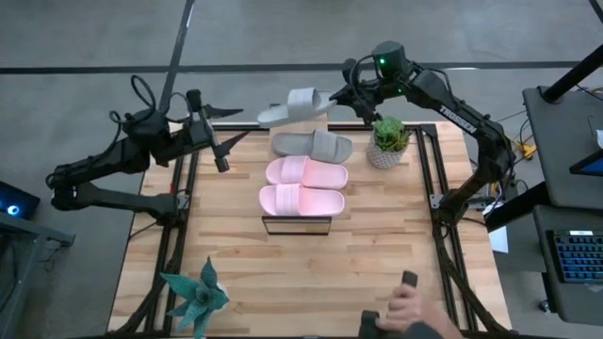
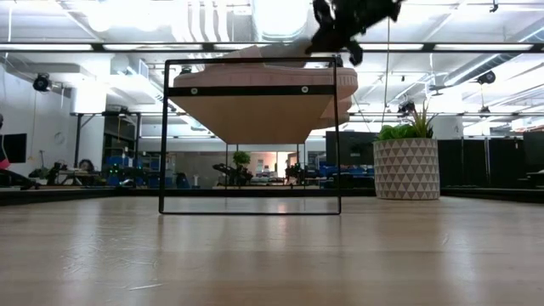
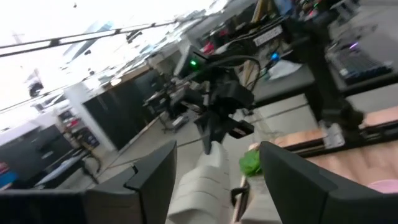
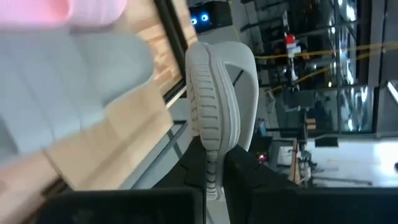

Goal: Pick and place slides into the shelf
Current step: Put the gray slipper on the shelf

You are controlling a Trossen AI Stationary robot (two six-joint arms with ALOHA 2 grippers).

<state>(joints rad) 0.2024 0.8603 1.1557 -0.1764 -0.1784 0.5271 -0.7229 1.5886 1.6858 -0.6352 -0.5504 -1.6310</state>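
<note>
Three slides lie side by side on the shelf [image 1: 297, 226]: a grey one [image 1: 313, 145] farthest, then two pale pink ones [image 1: 306, 172] [image 1: 301, 200]. A second grey slide [image 1: 294, 106] hangs in the air past the shelf's far end, over the table's far edge. My right gripper [image 1: 337, 97] is shut on it. My left gripper [image 1: 220, 149] hovers open at the table's far left edge, its fingers [image 3: 149, 180] pointing at that slide [image 3: 202, 180]. In the low view the shelf frame [image 2: 251, 144] carries a pink slide [image 2: 263, 98], with the right gripper [image 2: 348, 25] above. My right gripper pinches the grey slide by one end of its sole [image 4: 211, 146], between its two fingers [image 4: 244, 171]. It comes level from the table's right, with the slide stretching away along the fingers toward the left. The slide is lifted clear and held roughly flat, strap [image 4: 245, 74] on top.
A potted plant in a patterned pot [image 1: 386, 143] stands right of the shelf, close under the right arm. A blue-green succulent [image 1: 198, 297] sits at the near left corner. A person's hand [image 1: 415, 306] rests at the near edge. Bare wood lies near the shelf's front.
</note>
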